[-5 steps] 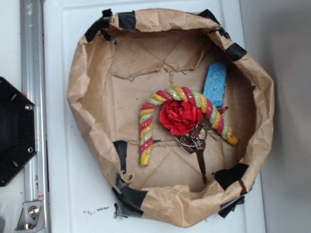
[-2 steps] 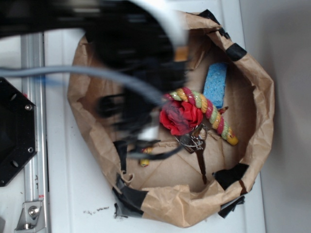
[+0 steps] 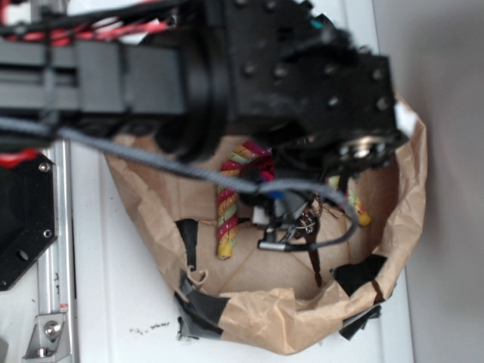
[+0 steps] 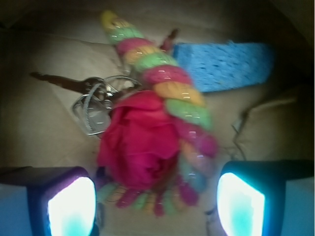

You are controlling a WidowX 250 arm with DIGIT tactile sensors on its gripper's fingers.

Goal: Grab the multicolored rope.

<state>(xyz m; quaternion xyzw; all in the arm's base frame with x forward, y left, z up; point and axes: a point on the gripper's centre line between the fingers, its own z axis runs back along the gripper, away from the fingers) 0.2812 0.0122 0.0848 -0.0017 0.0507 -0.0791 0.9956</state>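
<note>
My tool hung spread over the multicolored rope, judged light, soft and grippy; best pinched beside the red flower.

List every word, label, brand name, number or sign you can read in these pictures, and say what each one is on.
None. No readable text shows on the multicolored rope, red fabric flower, blue sponge, keys, paper bag or robot arm; the gripper shows only glowing pads.

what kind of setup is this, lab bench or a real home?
Likely a lab bench: a brown paper bin patched with black tape sits on a white tabletop beside a metal rail, holding assorted props like the multicolored rope.
</note>
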